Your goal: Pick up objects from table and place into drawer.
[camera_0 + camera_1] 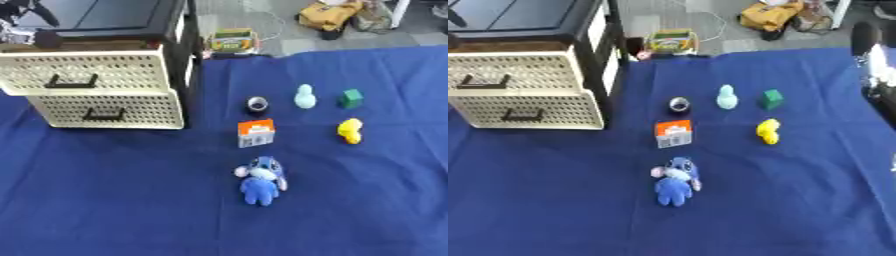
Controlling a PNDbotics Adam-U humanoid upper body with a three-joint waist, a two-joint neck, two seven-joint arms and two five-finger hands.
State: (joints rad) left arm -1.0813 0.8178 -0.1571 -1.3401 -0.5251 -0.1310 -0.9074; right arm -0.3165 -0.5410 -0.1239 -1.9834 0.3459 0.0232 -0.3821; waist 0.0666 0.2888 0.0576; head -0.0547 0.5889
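Note:
A cream perforated drawer unit stands at the left; its top drawer [96, 70] is pulled out and its lower drawer [109, 111] is pushed in. On the blue cloth lie a blue plush toy [261, 181], an orange and white small box [255, 133], a black and silver roll [256, 104], a pale teal figure [304, 96], a green cube [351, 98] and a yellow duck [350, 130]. My left hand [19, 29] shows as black and silver parts at the top left, above the open drawer. At the right edge my right hand [874, 62] hangs away from every object.
The drawers sit in a black frame [185, 45] with a dark top. Beyond the table's far edge a colourful box [232, 40] and a yellow bag [328, 15] lie on the floor. Blue cloth [114, 200] covers the table.

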